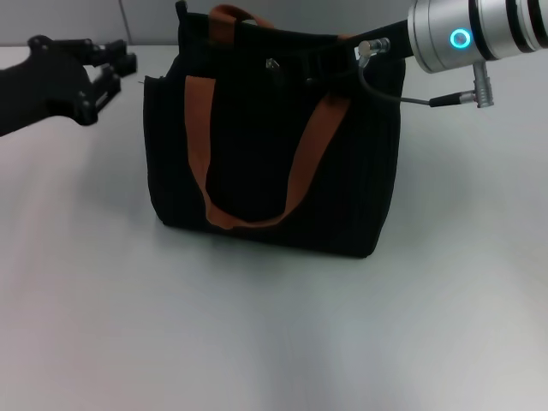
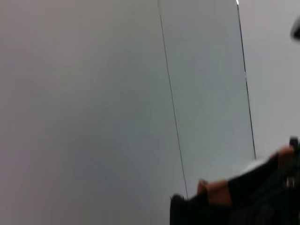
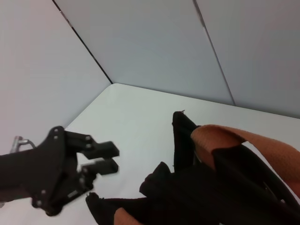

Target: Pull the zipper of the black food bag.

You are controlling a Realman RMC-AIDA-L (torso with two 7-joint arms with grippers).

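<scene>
Table (image 1: 274,342) lies bare in the foreground, and just behind that stretch stands the one black food bag (image 1: 265,180), upright near the middle, its two orange-brown strap handles (image 1: 312,145) showing — one draped down the front, one arched over the top edge. A single small silver tab, seemingly the zipper (image 1: 271,63), sits on the top edge toward the far side. The step in hand looks like the approach, as far as can be seen. The left gripper (image 1: 116,75) hovers beside the bag's upper left corner, not touching it, fingers parted. The right arm reaches over the bag's top right corner, but its gripper is hidden, so its state cannot be told. The next move likely calls for one gripper to steady the bag's end while the other grips the tab — a small target.
</scene>
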